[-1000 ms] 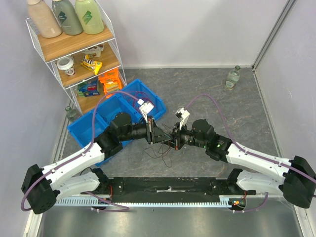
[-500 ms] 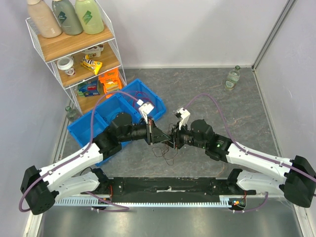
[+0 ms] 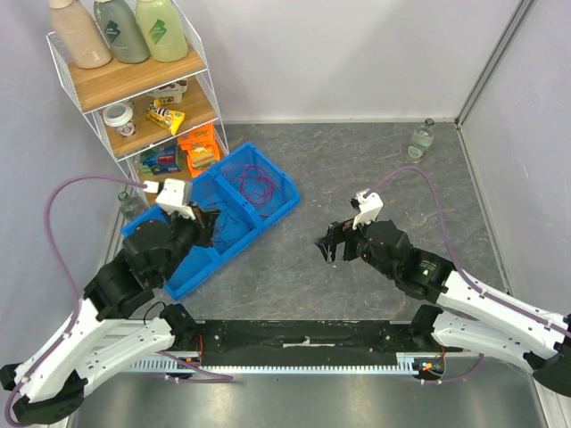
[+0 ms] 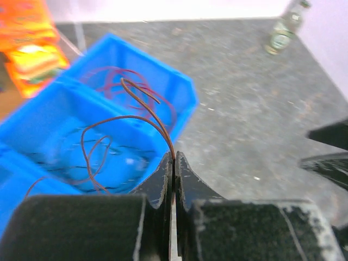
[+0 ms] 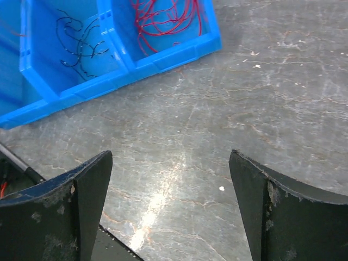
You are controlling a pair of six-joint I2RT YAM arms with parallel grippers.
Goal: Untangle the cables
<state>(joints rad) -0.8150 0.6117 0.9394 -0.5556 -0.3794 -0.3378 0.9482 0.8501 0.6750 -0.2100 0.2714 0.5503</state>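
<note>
Pinching a brown cable (image 4: 157, 126) over the blue bin (image 4: 186, 102) — left jaws clamped together; right jaws wide apart.

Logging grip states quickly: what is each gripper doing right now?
Left gripper: closed, holding a thin reddish cable.
Right gripper: open, empty.
</note>
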